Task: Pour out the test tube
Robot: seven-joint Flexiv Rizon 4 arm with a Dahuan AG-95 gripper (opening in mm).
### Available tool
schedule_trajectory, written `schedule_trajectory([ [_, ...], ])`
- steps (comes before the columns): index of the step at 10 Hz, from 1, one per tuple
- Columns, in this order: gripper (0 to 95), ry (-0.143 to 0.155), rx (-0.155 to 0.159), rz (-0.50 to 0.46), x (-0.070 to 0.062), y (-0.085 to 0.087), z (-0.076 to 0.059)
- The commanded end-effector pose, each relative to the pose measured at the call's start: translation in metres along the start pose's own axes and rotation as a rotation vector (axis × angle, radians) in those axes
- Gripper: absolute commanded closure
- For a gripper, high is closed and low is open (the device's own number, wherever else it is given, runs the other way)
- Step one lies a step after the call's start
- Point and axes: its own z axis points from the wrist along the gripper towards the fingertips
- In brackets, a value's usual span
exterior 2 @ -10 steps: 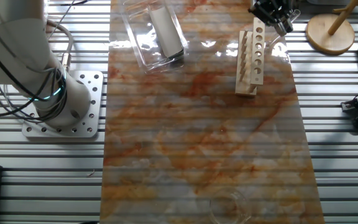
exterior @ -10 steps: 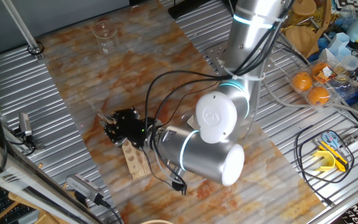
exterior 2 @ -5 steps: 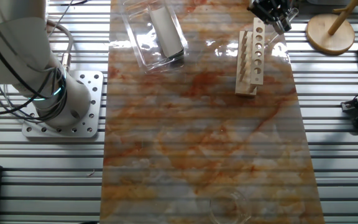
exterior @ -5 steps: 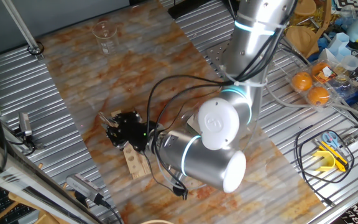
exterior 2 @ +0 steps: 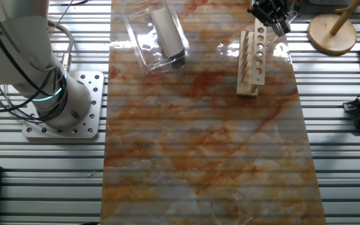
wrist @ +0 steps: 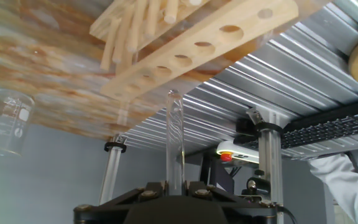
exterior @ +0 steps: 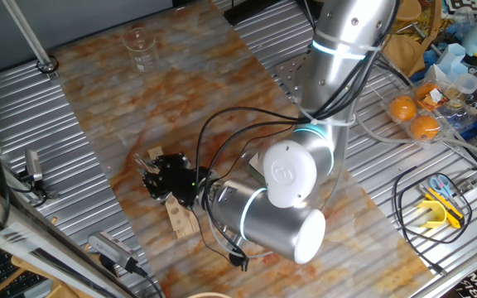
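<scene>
A clear glass test tube (wrist: 175,134) stands between my gripper's (wrist: 176,185) fingers in the hand view, with the jaws shut on its lower end. Its closed end points toward the wooden rack (wrist: 197,50), which has a row of several holes. In one fixed view my black gripper (exterior: 166,175) hovers just beyond the end of the rack (exterior: 180,217). From the other fixed view, the gripper (exterior 2: 269,10) sits over the far end of the rack (exterior 2: 255,59). A glass beaker (wrist: 5,121) stands apart from them, across the mat (exterior: 137,45) (exterior 2: 230,209).
A clear plastic box (exterior 2: 158,34) with a grey block in it lies near the robot base (exterior 2: 61,106). A round wooden stand (exterior 2: 333,31) sits off the mat. Oranges (exterior: 412,116), cables and scissors (exterior: 441,190) lie on the metal table to the right.
The gripper with the test tube has shifted slightly at the rack's end, and the arm's elbow has moved a little. The rack and beaker have stayed put.
</scene>
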Motion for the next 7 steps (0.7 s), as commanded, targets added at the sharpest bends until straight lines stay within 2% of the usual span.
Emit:
schedule_trajectory([
  [1,95.0,0.002,-0.009,-0.002,-0.0022,-0.0001,0.0008],
  [4,95.0,0.017,-0.017,-0.004,-0.0056,0.0007,0.0015],
  [7,95.0,0.017,-0.025,-0.004,-0.0086,0.0003,0.0012],
])
